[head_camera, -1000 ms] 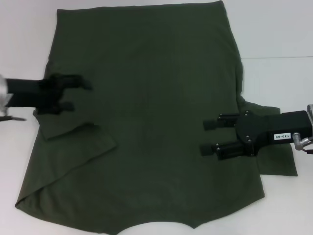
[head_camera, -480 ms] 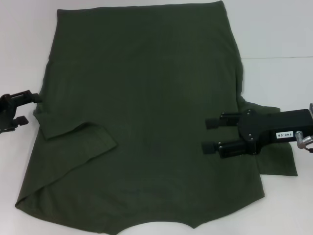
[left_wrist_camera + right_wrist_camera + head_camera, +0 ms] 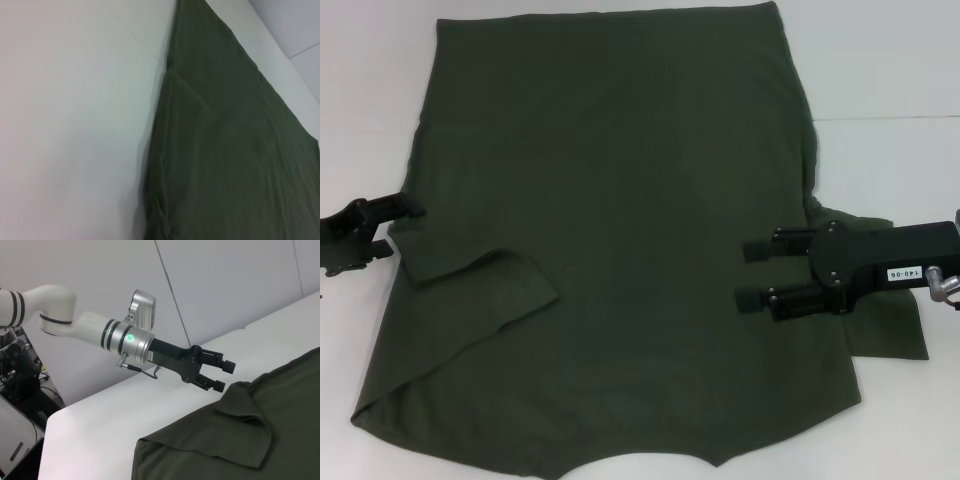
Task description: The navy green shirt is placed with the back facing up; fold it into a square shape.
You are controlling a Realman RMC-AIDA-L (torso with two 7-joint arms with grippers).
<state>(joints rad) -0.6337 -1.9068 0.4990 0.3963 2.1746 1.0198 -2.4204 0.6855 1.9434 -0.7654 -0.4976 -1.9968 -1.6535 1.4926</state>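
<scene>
the big dark olive-green soft cloth t-shirt (image 3: 620, 250) lies spread flat over the white table (image 3: 890, 70), plain side up, with its left sleeve folded in onto the body and the right sleeve poking out under the right arm. the left gripper (image 3: 402, 225) sits just off the shirt's left edge, fingers apart, nothing in them. the right gripper (image 3: 748, 274) hovers over the shirt's right side, fingers spread and empty too.
</scene>
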